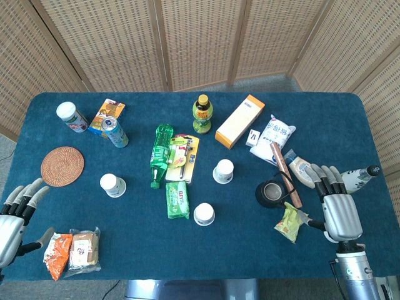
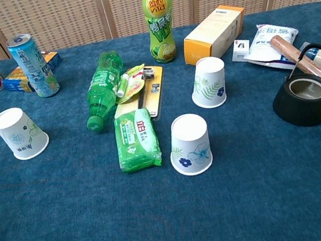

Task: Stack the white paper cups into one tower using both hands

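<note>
Three white paper cups stand upside down on the blue table. One cup [image 1: 113,185] [image 2: 21,133] is at the left, one [image 1: 224,171] [image 2: 209,82] in the middle with a leaf print, and one [image 1: 204,214] [image 2: 190,144] nearest the front with a blue flower print. My left hand [image 1: 15,215] hovers open over the table's front left corner, far from the cups. Over the front right, my right hand [image 1: 337,203] is open with fingers spread. Neither hand shows in the chest view.
A lying green bottle [image 1: 160,153], green wipes pack [image 1: 177,200], upright drink bottle [image 1: 201,114] and orange box [image 1: 240,121] sit among the cups. A black teapot [image 1: 273,192], rolling pin and green packet [image 1: 289,224] lie near my right hand. Snack packs [image 1: 72,250] lie near my left hand.
</note>
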`<state>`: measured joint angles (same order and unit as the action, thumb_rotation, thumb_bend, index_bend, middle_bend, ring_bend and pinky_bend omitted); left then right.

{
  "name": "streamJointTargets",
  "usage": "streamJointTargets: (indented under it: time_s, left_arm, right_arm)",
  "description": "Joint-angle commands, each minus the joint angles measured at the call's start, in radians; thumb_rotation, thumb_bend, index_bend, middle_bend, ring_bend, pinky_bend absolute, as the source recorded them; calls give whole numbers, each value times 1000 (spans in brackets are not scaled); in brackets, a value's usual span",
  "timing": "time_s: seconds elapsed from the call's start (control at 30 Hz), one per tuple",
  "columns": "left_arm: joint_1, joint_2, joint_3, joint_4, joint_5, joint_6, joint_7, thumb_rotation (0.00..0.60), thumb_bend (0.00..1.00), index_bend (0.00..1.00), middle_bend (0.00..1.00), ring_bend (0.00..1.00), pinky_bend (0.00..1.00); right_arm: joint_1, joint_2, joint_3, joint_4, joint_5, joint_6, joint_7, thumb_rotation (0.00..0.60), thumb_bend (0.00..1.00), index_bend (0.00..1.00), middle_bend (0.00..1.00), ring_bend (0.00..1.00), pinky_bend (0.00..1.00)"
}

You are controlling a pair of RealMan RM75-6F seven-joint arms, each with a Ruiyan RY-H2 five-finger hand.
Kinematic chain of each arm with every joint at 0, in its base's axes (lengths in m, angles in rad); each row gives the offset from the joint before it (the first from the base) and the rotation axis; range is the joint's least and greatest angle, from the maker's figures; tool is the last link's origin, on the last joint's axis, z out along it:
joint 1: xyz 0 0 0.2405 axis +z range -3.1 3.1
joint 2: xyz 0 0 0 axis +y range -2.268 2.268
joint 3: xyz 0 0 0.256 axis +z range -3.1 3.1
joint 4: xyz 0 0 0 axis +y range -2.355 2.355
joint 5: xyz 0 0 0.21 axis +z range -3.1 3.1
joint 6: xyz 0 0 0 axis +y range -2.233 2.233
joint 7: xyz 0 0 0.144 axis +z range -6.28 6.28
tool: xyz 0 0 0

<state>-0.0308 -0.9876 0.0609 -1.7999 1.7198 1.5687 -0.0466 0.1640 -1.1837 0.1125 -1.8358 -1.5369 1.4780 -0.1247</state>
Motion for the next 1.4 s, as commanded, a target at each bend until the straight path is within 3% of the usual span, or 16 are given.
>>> streamJointTargets:
  time_s: [0.03, 0.7, 1.07, 1.4]
  left_arm:
    - [1, -2, 5, -2, 8, -2, 6, 600, 355, 0, 0, 0, 0]
    - [7, 7, 9, -18, 38, 26, 5, 600, 355, 0, 0, 0, 0]
    - [4, 18, 3, -24, 16, 21, -21, 600, 354, 0, 0, 0, 0]
    - [0, 27, 2, -26, 4, 10, -39, 600, 355, 0, 0, 0, 0]
  right_arm:
    - [-2, 1, -1, 1, -3, 5, 1, 600, 220, 101, 0, 0, 0]
    - [3, 4, -21, -4, -33, -10, -19, 600, 224, 101, 0, 0, 0]
    - [135, -1, 27, -81, -24, -172, -136, 600, 220, 99, 0, 0, 0]
    - [316, -108, 84, -101, 89, -393, -277, 600, 222, 96, 0, 0, 42]
